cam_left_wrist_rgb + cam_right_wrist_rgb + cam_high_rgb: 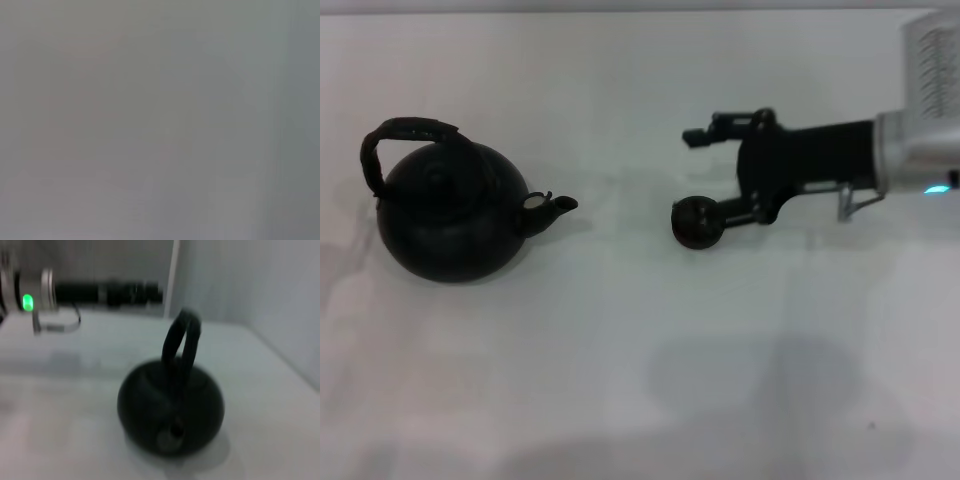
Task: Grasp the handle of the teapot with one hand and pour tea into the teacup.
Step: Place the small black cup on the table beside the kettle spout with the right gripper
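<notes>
Pour not begun; judged to be at the approach stage, nothing grasped. The teapot (pixel 450 215) sits upright on the white table (pixel 640 380) at the robot's left, spout (pixel 552 205) pointing toward the middle, the handle (pixel 405 135) arching over the lid and free of any contact. The teacup (pixel 698 222) stands well apart from the spout, near centre. The right gripper (pixel 703 175) reaches in from the right, well above the table, jaws spread wide and holding nothing; its nearer finger (pixel 730 210) overlaps the teacup in the head view; whether it is touching the cup, just beside it or above it I cannot tell. In the right wrist view the teapot (pixel 171 410) faces the camera spout-first, the handle (pixel 181 342) standing edge-on and clear above the body. The left gripper (pixel 107 292) shows only in that view, far behind the teapot; whether it is spread or closed I cannot tell. Next move calls for a gripper to cross open table to the handle's top and close around it, without nudging the cup. Room is ample between pot and cup; the table's edge (pixel 280 365) runs to one side of the pot.
</notes>
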Controlling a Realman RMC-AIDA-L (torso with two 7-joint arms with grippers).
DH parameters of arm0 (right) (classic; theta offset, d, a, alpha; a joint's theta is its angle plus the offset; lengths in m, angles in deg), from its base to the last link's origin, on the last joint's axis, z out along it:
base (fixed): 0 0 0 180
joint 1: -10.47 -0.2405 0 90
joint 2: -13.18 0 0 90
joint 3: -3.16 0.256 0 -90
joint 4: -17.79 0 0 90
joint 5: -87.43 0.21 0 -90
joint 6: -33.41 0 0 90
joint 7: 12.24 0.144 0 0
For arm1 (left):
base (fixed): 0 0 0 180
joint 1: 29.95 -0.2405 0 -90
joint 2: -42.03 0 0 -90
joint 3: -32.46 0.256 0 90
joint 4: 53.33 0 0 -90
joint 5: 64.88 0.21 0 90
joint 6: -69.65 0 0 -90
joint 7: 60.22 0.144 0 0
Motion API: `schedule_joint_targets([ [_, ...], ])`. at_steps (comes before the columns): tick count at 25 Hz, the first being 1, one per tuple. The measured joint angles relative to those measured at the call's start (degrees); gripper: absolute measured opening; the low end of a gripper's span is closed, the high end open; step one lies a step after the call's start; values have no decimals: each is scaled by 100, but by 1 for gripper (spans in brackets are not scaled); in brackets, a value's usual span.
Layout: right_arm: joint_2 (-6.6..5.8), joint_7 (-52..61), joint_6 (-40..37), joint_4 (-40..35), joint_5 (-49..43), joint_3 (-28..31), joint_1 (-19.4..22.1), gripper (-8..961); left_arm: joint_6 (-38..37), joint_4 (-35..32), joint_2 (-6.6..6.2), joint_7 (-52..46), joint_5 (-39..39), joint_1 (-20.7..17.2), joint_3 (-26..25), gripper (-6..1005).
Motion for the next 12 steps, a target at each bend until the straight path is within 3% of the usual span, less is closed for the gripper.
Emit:
schedule_joint_targets([
  [4,-12,46,281,-198,0,606,162,852,-116,-10,8,-16,381,57,0,771],
  [12,-38,35,294,-267,-73,1127,294,851,-228,-17,13,-24,1067,238,0,771],
])
